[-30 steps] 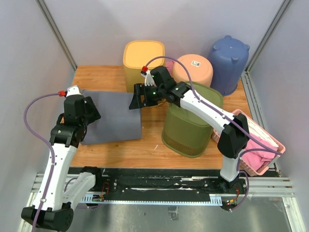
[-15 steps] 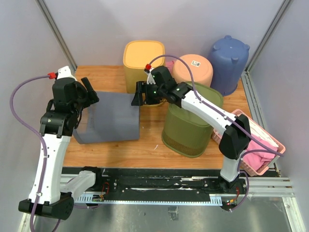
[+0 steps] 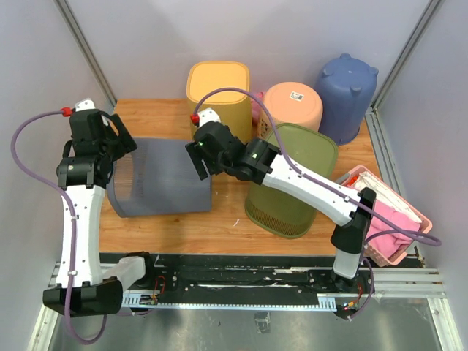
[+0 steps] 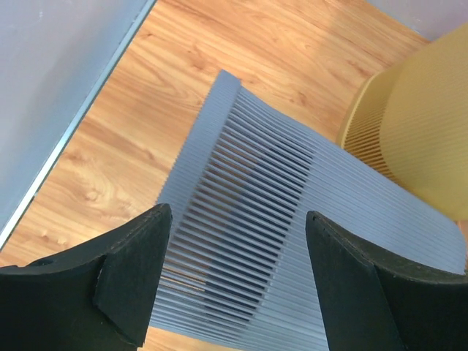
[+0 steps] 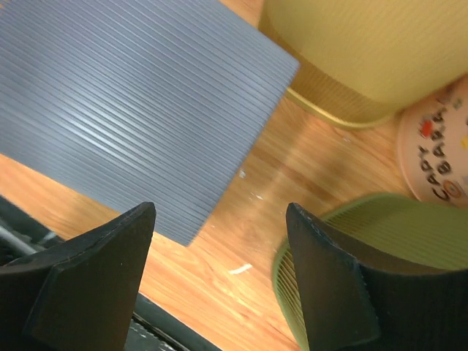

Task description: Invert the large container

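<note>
Left gripper [image 4: 235,219], right gripper [image 5: 219,212] spread, empty. Grey container [image 3: 164,183] beneath both: your pinch may slip on flexing ribbed wall.

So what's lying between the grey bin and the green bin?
Just bare wooden table and one small white scrap, clearest in the right wrist view.

Left end effector [image 4: 235,281] parted, right end effector [image 5: 219,281] parted, both slanting downward
</note>
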`<state>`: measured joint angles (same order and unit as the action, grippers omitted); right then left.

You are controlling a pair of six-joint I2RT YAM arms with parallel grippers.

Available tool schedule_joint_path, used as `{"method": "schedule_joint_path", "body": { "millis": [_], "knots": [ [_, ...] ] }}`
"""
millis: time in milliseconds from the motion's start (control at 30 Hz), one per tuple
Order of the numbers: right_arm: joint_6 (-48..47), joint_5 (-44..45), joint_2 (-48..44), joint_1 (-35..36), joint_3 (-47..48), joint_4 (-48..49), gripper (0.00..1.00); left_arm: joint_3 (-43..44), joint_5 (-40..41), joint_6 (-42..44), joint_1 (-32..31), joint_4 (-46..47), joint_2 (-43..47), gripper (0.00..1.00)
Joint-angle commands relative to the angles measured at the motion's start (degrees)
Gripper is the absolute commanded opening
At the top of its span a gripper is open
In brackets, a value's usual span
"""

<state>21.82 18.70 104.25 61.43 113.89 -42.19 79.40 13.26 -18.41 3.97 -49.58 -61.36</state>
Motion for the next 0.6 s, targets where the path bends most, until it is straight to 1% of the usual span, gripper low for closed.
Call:
{"method": "schedule_joint_path", "body": {
  "millis": [0, 100, 200, 300, 533, 567],
  "knots": [
    [0.2, 12.8, -0.1, 0.5, -4.7, -9.4, 0.74, 0.2, -6.0, 1.2, 4.5, 1.7, -0.8, 0.79],
    [2.2, 16.9, -3.2, 0.5, -11.7, -8.8, 0.74, -1.7, -6.5, 0.6, 5.6, 3.1, -0.9, 0.79],
    [3.2, 20.5, -4.2, -0.1, -14.0, -9.3, 0.73, -4.0, -6.8, -0.2, 6.1, 4.1, -0.7, 0.79],
    [3.5, 17.2, -3.6, -0.9, -12.3, -9.2, 0.73, -6.1, -8.3, -0.6, 6.4, 5.2, 0.1, 0.79],
    [3.1, 8.7, -0.8, -1.5, -2.1, -6.8, 0.74, -8.7, -10.8, -0.7, 6.6, 5.5, 1.3, 0.79],
    [3.6, 5.3, -0.6, -2.1, -1.0, -5.5, 0.74, -8.8, -11.4, -0.7, 6.6, 5.5, 1.4, 0.79]
  ]
}}
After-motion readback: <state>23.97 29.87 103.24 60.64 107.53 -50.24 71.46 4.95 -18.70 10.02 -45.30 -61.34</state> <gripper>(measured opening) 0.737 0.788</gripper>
